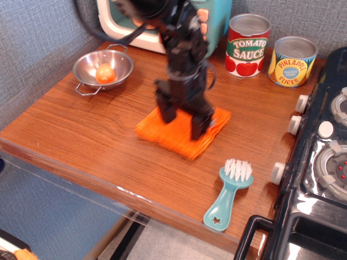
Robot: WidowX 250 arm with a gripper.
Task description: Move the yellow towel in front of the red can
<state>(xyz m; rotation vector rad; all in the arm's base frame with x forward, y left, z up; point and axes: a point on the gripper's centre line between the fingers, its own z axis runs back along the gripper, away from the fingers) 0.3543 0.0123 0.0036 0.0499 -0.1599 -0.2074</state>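
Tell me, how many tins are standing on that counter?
2: the red can at the back beside the toy microwave, and the pineapple slices tin to its right. The arm could hide more.

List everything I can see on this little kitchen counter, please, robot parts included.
orange towel: one, bright orange, mid-counter under the hand.
red can: one, red tomato sauce label, back of counter.
pineapple can: one, yellow and blue, right of the red can.
metal bowl: one, silver, back left.
orange ball: one, orange, inside the bowl.
toy microwave: one, teal and cream, back, partly hidden by the arm.
brush: one, teal with white bristles, front right.
toy stove: one, black, right edge.
hand: one, black, fingers spread, tips down on the towel.
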